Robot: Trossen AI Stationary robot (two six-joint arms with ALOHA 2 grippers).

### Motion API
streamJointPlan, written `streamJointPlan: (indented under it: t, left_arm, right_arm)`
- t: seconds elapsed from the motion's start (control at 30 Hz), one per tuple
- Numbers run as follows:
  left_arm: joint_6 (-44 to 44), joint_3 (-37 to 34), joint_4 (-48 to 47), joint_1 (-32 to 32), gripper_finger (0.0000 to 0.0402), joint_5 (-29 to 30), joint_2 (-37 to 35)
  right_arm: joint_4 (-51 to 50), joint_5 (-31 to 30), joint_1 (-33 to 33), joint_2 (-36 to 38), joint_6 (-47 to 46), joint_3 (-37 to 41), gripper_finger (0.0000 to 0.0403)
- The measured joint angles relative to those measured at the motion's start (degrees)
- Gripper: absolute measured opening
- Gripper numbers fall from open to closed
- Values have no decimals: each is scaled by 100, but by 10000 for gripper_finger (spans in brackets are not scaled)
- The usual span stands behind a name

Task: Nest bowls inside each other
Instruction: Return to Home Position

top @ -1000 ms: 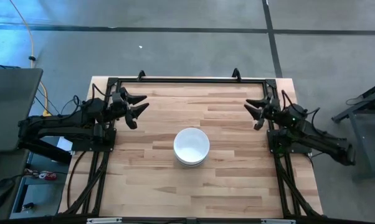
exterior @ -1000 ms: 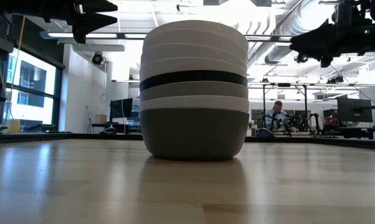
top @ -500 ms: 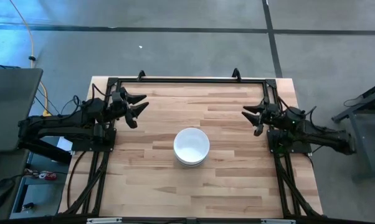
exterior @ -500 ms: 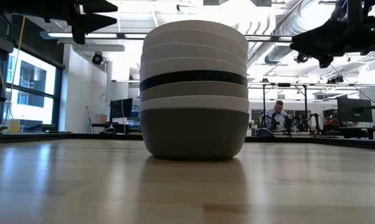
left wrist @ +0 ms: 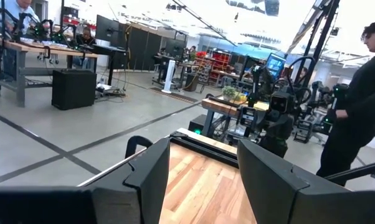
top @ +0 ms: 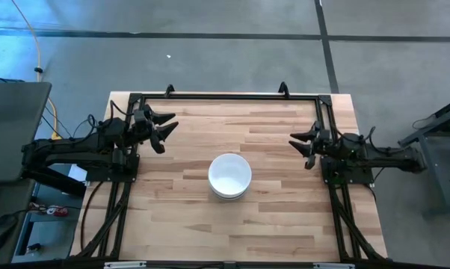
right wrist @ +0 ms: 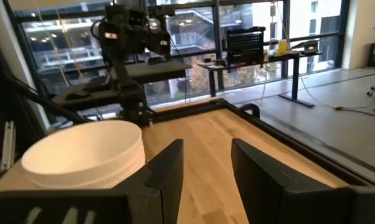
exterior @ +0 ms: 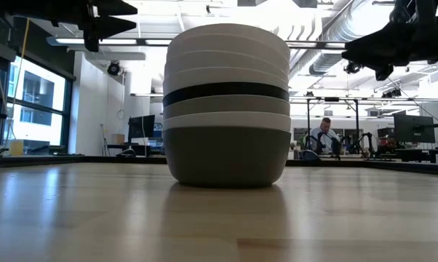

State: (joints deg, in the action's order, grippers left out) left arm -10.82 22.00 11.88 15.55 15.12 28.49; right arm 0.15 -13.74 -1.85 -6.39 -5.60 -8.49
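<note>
High view: bowls (top: 229, 176) nested centrally; both jaws spread.

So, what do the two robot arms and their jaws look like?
Both the left arm and the right arm are black and built of jointed segments. Each ends in two dark, wedge-shaped jaws with flat inner faces. Thin dark cables loop near the wrists.

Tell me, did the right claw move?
Yes. Seen from above, the right gripper has shifted slightly away from the table's back rail and closer to the bowl stack, which stayed put.
</note>
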Motion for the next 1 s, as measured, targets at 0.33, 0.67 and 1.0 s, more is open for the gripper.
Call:
streamJointPlan:
  t: [0.33,0.67,1.0]
  left_arm:
    - [15,0,0,0,177,8,0]
    - [47,2,-9,4,177,54,2]
    - [141,2,-44,7,177,-72,22]
  right_arm:
    - [-115,180,79,0,555,18,125]
    - [1178,110,74,128,1013,791,125]
    - [1306,753,74,284,1122,789,125]
